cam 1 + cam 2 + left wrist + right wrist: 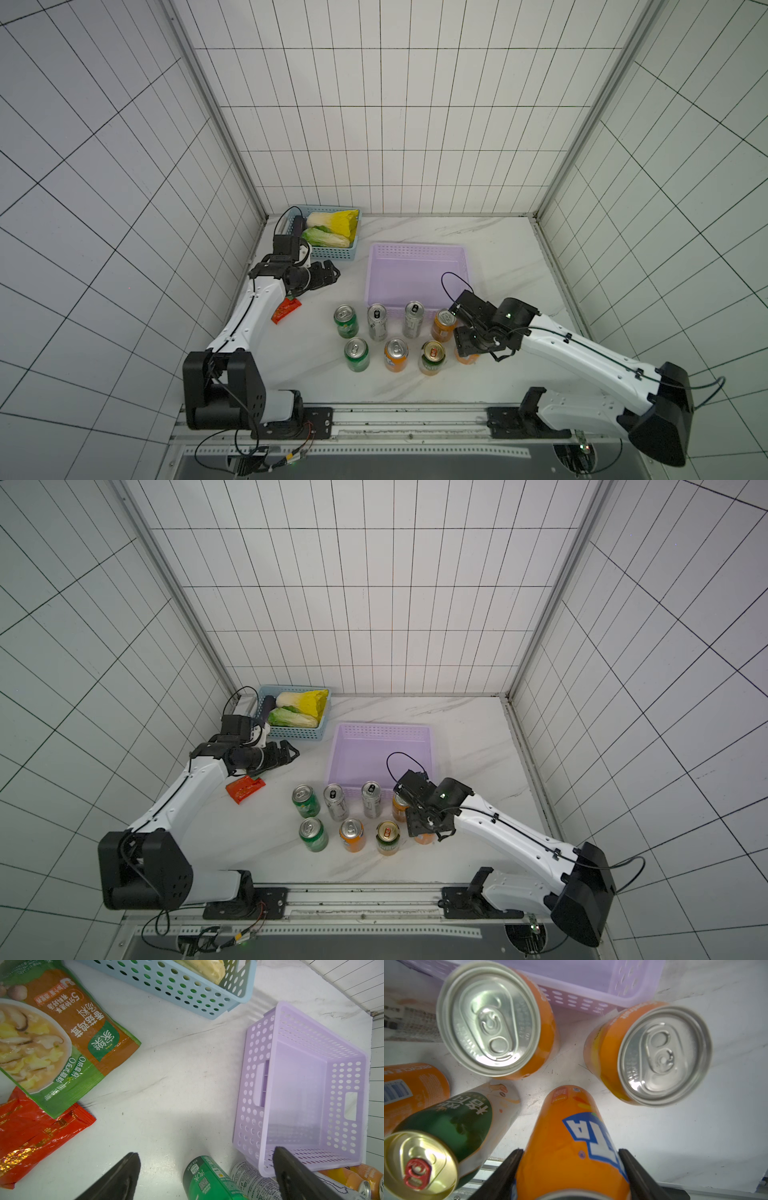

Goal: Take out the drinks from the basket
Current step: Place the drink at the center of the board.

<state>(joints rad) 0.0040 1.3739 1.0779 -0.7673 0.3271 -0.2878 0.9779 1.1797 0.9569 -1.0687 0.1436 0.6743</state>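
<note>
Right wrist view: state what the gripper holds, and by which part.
The right gripper holds the orange metal can by its curved side wall, pinched from two opposite sides.

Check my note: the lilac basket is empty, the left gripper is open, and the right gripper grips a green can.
One detail is wrong: the right gripper grips an orange can, not a green one, as the right wrist view shows. The lilac basket is empty and the left gripper is open.
</note>
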